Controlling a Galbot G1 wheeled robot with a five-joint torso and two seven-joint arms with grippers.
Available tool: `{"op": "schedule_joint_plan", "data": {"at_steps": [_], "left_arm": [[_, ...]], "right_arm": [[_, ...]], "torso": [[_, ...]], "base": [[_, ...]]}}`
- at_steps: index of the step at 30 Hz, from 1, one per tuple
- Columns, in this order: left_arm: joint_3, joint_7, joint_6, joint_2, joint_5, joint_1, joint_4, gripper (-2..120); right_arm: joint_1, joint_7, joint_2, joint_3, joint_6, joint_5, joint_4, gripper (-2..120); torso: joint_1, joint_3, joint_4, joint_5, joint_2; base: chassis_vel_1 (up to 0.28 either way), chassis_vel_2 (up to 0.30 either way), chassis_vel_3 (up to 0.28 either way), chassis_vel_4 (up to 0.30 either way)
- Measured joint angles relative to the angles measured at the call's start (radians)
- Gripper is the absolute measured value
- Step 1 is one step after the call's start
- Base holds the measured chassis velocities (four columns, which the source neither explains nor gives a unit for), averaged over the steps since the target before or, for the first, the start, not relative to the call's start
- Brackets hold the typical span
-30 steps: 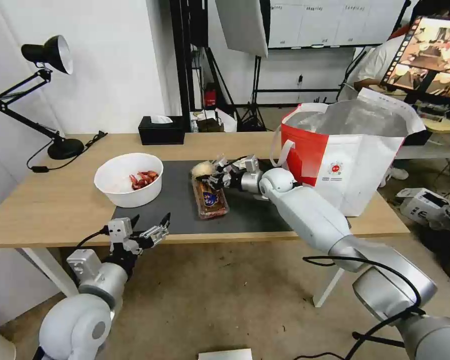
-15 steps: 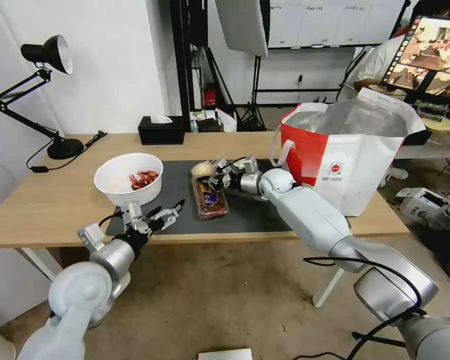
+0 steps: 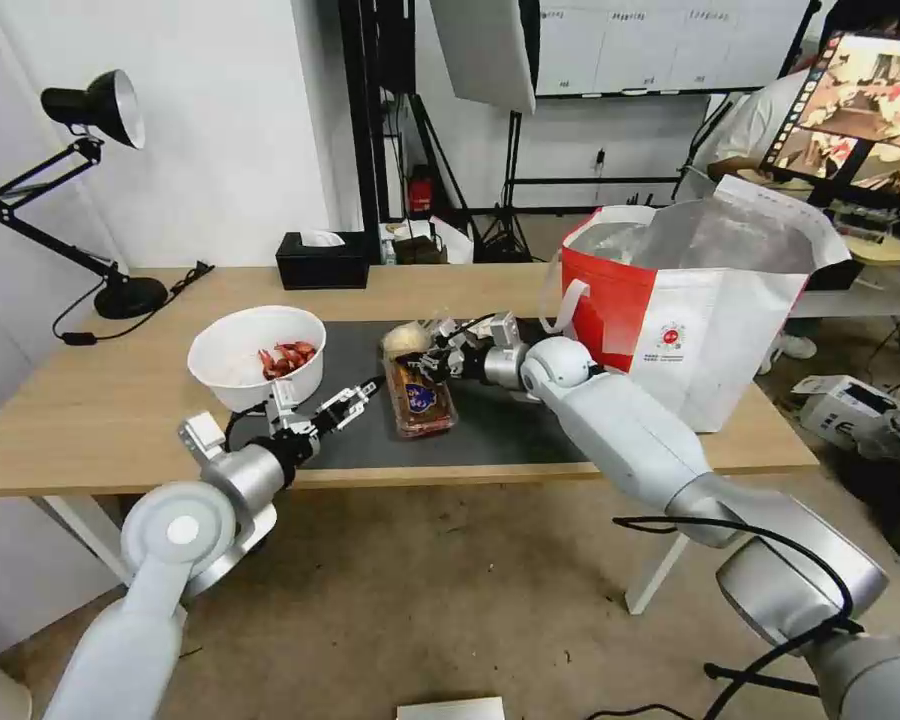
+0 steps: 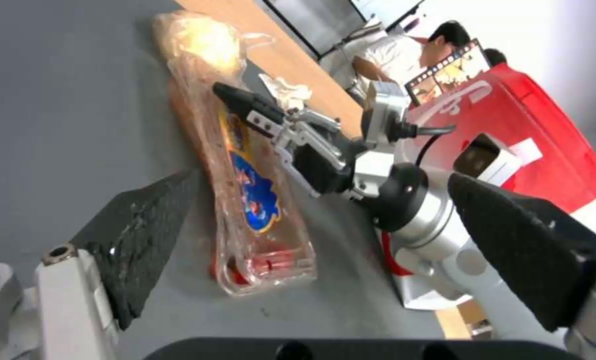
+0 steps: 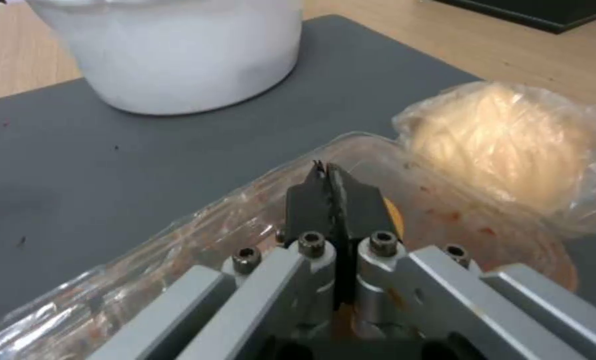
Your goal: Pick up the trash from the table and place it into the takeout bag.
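The right gripper (image 5: pixel 329 186) has its fingers (image 5: pixel 304 202) pressed together on the rim of the clear hinged plastic tray with red scraps (image 3: pixel 419 397), at the tray's far end, just beside the beige plastic-wrapped ball (image 3: pixel 405 339). The left gripper (image 3: pixel 325 408) hovers over the near edge of the dark grey mat (image 3: pixel 500 425) with its fingers (image 4: pixel 145 235) spread wide, holding nothing; the tray lies ahead of them, apart, and the white round bowl of red shells (image 3: pixel 257 357) stands just beside that gripper on its left. Progress assessment: no trash appears to be bagged yet. The tray rests on the mat, and tray, ball and bowl remain on the light-wood tabletop (image 3: pixel 100 400). The red-and-white takeout bag with silver foil lining (image 3: pixel 690 310) stands open at the tabletop's right end, near the right arm.
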Motion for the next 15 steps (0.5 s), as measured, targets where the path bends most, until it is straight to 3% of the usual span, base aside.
{"op": "schedule_joint_plan", "data": {"at_steps": [15], "left_arm": [[0.061, -0.061, 0.032, -0.031, -0.025, -0.073, 0.063, 100]], "right_arm": [[-0.012, 0.009, -0.012, 0.002, -0.008, 0.02, 0.012, 0]], "torso": [[0.0, 0.0, 0.0, 0.0, 0.0]], "base": [[0.0, 0.0, 0.0, 0.0]]}}
